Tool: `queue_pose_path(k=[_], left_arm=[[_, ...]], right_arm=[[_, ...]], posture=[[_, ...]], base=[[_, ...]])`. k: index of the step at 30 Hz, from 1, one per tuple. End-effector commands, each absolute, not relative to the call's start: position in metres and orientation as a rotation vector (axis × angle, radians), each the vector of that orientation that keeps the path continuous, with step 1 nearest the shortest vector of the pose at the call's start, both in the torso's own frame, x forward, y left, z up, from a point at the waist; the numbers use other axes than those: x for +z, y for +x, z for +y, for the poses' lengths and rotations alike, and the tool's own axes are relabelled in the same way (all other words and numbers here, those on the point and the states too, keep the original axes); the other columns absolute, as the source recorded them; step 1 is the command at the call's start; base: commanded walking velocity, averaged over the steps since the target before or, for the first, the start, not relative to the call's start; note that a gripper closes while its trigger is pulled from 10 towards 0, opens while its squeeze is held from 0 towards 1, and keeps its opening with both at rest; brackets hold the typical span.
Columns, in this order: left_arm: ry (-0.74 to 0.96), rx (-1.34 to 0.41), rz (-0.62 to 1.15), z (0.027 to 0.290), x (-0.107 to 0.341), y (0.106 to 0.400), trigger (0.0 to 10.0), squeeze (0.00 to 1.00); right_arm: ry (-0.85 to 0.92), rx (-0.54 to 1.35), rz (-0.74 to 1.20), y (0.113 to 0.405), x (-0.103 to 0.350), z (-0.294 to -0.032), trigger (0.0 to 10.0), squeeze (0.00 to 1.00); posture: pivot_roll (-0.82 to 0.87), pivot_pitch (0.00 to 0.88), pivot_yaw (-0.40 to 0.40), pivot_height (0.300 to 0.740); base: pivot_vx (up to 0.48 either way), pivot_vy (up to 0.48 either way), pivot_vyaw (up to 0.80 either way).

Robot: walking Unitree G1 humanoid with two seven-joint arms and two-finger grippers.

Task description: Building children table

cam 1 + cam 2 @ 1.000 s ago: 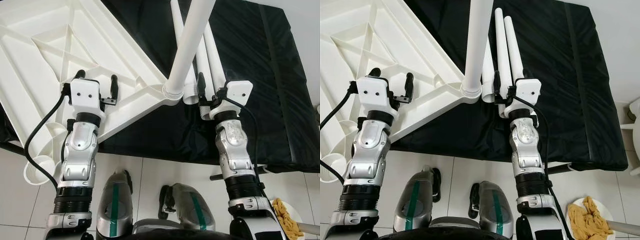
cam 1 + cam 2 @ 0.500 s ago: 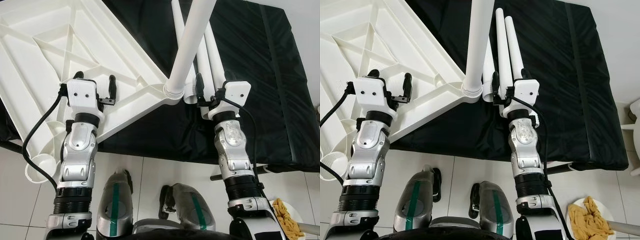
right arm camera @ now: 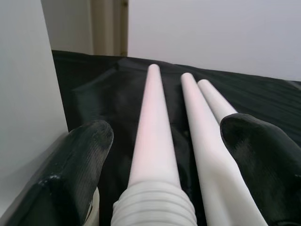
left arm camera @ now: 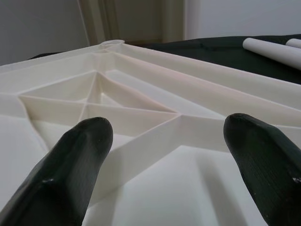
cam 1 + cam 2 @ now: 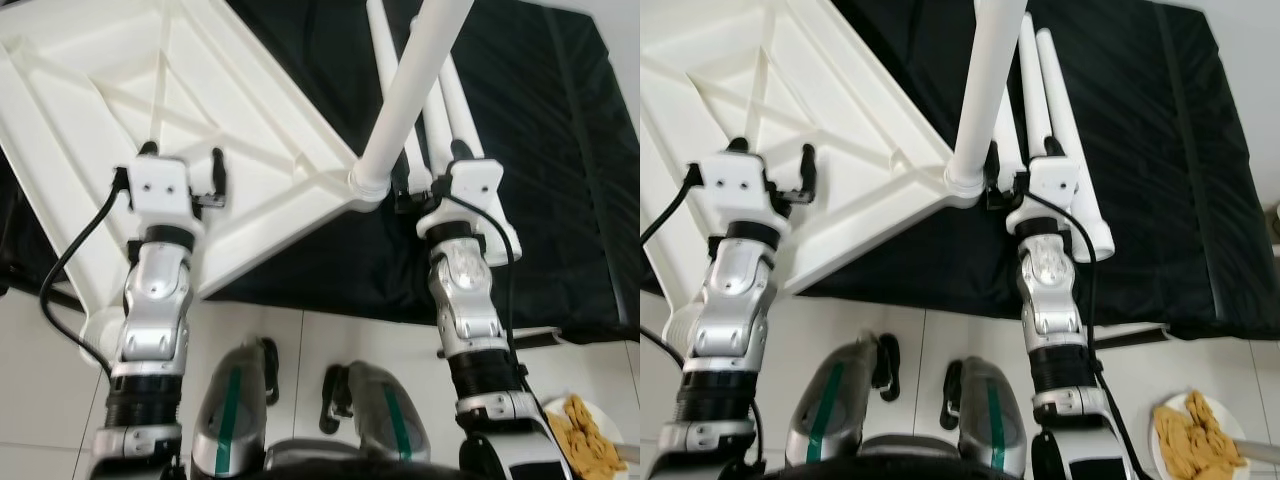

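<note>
**Right hand straddling the loose legs, one already standing in its socket**

Right hand (image 3: 155, 155) spread wide, fingers (image 3: 77, 165) apart and gripping nothing, poised over the loose legs (image 5: 1055, 110). Three of them, lying side by side on a black-covered bed (image 5: 1140, 200), tapered, the nearest one ending in a ribbed screw thread (image 3: 153, 205) right between the fingers. Just beside that hand, an upright leg (image 5: 415, 95) already seated in the corner socket (image 5: 368, 185) of the tabletop (image 5: 140, 110).

Left hand (image 4: 164, 141) likewise released, fingers splayed above the tabletop's ribbed underside, apparently not quite touching it. Tabletop upside down, partly resting on the bed and overhanging its edge toward the robot; an empty round socket (image 4: 112, 43) at the far corner in the left wrist view.

Likely step in hand: taking up the next leg. Best closed on the nearest leg a little above the thread, not on the thread itself, so the ribbed end stays free to enter a socket. Worth lifting straight up to avoid rolling the neighbours, which lie touching or nearly so. Worth pressing the left hand down on the tabletop as a brace, since the overhanging slab could tip or slide when a leg gets twisted in. Smooth taper probably slippery; a firm, centred grip called for.
</note>
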State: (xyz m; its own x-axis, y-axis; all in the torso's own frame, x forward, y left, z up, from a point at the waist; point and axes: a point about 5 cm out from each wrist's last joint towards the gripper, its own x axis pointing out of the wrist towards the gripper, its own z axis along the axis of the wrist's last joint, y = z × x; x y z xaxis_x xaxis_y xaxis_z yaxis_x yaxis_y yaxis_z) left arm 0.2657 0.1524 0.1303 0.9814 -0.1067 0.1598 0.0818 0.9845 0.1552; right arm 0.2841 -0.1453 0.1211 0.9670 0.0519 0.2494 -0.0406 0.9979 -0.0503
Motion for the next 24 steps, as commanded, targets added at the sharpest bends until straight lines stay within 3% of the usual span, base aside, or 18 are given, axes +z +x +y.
queue_pose_path(k=[1,19,24], left_arm=[[0.146,-0.078,-0.171,0.1551,0.1297,0.2658,10.0,0.00],[0.208,-0.072,-0.180,0.1527,0.1303,0.2668,10.0,0.00],[0.224,-0.075,-0.187,0.1522,0.1308,0.2671,10.0,0.00]], right_arm=[[-0.057,0.056,-0.256,0.2851,0.1211,-0.1444,10.0,0.00],[-0.061,0.058,-0.266,0.2886,0.1234,-0.1444,10.0,0.00],[-0.062,0.059,-0.268,0.2890,0.1235,-0.1440,10.0,0.00]], posture=[[0.12,0.074,-0.063,0.740],[0.12,0.068,-0.067,0.740],[0.12,0.066,-0.066,0.740]], base=[[0.000,0.000,0.00],[0.000,0.000,0.00],[0.000,-0.386,0.00]])
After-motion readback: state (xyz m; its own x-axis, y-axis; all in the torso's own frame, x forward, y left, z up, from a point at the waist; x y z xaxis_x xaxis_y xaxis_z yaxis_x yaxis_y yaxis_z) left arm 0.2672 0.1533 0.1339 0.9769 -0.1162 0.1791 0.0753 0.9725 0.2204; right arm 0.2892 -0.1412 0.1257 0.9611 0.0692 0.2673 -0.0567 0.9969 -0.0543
